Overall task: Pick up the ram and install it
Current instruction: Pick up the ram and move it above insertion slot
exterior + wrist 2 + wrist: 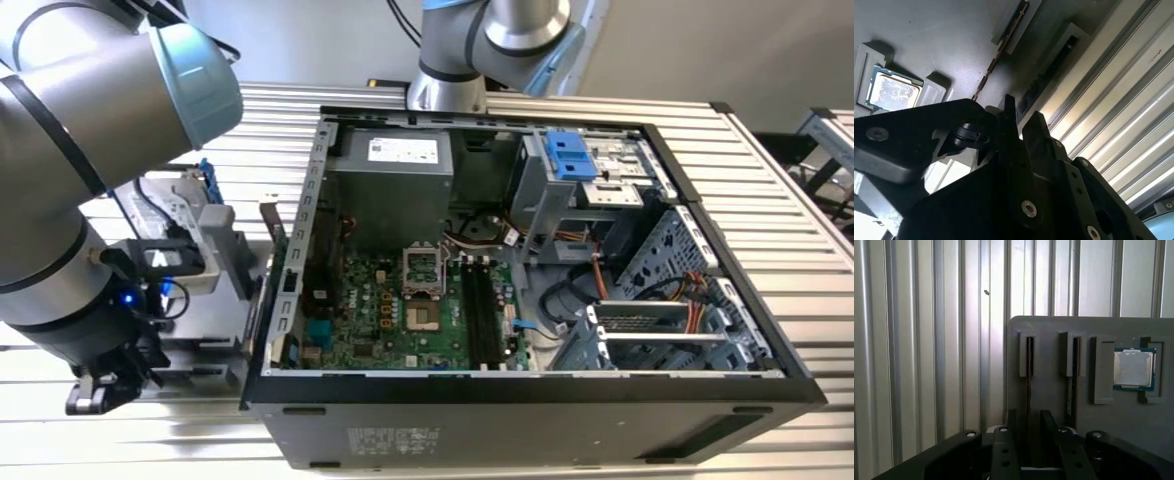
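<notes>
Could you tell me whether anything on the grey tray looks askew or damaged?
Nothing stands out. In the first wrist view the ram and the second stick stand straight in their slots on the grey tray, the square chip lies flat in its recess, and the open pincer straddles the ram.

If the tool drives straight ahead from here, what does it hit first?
Probably the ram, lined up with the gap of the open tool and slotted in the grey holder. Depth is hard to judge.
</notes>
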Controlling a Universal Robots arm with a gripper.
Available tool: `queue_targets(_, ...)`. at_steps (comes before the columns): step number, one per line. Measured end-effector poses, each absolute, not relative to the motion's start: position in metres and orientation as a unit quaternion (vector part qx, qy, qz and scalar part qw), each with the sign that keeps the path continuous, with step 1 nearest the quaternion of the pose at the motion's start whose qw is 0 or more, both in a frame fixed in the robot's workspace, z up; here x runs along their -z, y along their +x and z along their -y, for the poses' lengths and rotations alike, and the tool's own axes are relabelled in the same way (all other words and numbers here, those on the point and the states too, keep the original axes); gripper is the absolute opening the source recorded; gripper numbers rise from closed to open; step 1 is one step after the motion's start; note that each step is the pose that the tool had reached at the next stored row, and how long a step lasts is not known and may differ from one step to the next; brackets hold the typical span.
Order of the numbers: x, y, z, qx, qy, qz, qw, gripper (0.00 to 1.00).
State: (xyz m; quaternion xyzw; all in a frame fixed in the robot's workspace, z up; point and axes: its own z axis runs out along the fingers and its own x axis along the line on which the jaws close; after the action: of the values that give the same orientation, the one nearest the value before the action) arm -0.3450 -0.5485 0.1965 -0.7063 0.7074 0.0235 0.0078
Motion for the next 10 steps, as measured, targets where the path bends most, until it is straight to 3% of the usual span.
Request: queue_targets(10, -0.1964, -0.3450, 0.5485, -0.024, -0.706, -0.707, 0.008, 0.00)
